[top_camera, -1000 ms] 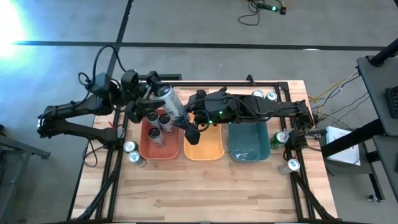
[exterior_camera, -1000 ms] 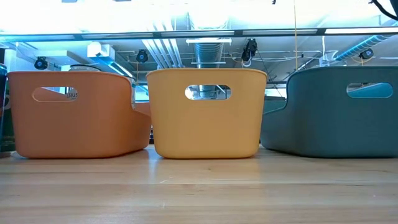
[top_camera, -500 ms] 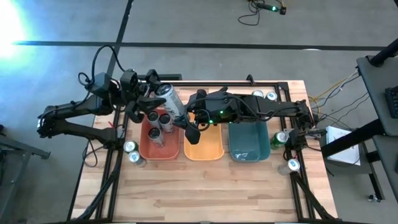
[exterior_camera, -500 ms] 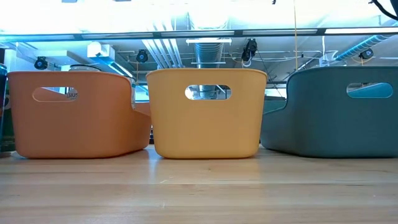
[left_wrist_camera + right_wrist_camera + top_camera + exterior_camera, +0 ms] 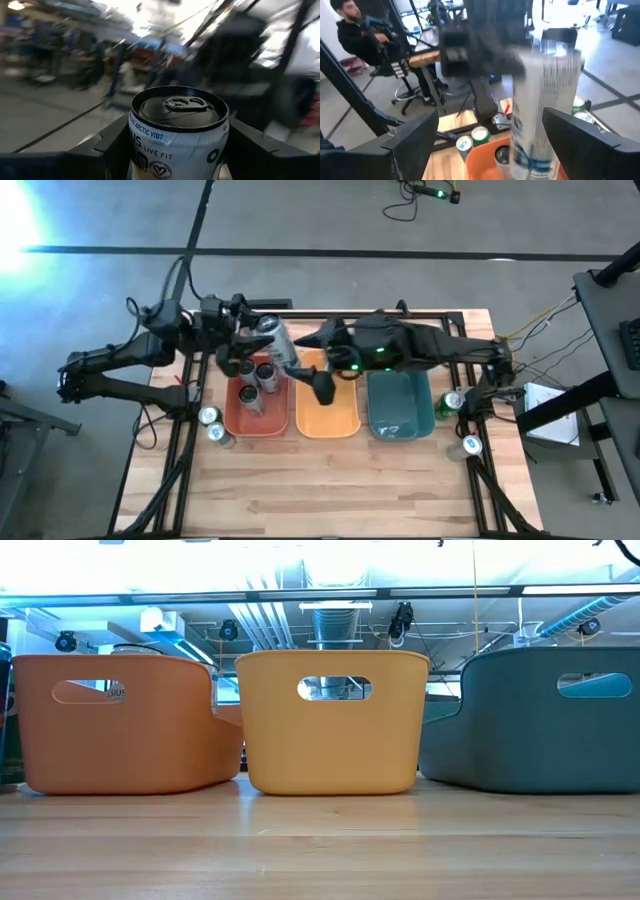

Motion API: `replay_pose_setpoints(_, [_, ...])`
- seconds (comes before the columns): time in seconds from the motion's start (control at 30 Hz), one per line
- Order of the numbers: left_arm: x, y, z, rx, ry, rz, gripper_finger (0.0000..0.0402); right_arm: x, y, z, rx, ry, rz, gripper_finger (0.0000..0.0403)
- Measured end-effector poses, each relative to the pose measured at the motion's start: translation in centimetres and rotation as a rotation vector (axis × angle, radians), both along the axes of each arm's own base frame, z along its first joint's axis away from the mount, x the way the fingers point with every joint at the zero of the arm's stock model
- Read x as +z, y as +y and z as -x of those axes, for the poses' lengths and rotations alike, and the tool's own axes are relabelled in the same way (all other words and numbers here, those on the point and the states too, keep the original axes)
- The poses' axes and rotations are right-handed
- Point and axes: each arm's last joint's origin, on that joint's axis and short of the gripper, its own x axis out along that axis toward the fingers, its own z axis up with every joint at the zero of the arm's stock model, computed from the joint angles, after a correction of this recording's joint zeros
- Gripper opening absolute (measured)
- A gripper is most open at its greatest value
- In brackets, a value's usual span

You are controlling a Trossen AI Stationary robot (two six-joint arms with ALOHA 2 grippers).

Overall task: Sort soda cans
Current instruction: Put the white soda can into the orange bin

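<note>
- Silver-blue soda can [image 5: 276, 343] clamped between left gripper [image 5: 262, 340] fingers, above red bin [image 5: 280, 423].
- Right gripper [image 5: 322, 386] released, jaws apart, beside can.

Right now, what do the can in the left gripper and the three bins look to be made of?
The silver-blue can in the left gripper looks like thin metal: shiny pull-tab top, printed glossy wall. The red bin, orange bin and teal bin look like moulded plastic: matte, evenly coloured, with cut-out handles.
</note>
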Motion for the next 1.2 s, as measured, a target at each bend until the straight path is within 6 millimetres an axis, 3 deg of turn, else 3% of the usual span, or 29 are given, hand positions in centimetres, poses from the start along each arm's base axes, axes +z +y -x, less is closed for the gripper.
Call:
replay_pose_setpoints(0.13, [-1.5, -0.9, -0.1, 0.032, 0.064, 0.002, 0.0233, 0.7, -0.2, 1.1, -0.048, 0.004, 0.031, 0.0350])
replay_pose_setpoints(0.33, [-5.2, -4.0, -0.5, 0.100, 0.161, -0.014, 0.0233, 1.7, -0.6, 2.9, -0.126, 0.007, 0.060, 0.0339])
replay_pose_setpoints(0.53, [-9.7, -7.1, 0.1, 0.227, 0.173, 0.020, 0.0233, 1.4, -0.8, 2.6, -0.178, 0.028, 0.094, 0.0326])
replay_pose_setpoints(0.77, [-14.6, -9.2, 0.5, 0.436, 0.222, 0.001, 0.0233, 0.9, -0.8, 2.2, -0.226, 0.041, 0.118, 0.0311])
replay_pose_setpoints(1.2, [-18.2, -10.8, -0.9, 0.515, 0.337, -0.086, 0.0233, 0.1, -1.0, 2.1, -0.226, 0.108, 0.133, 0.0287])
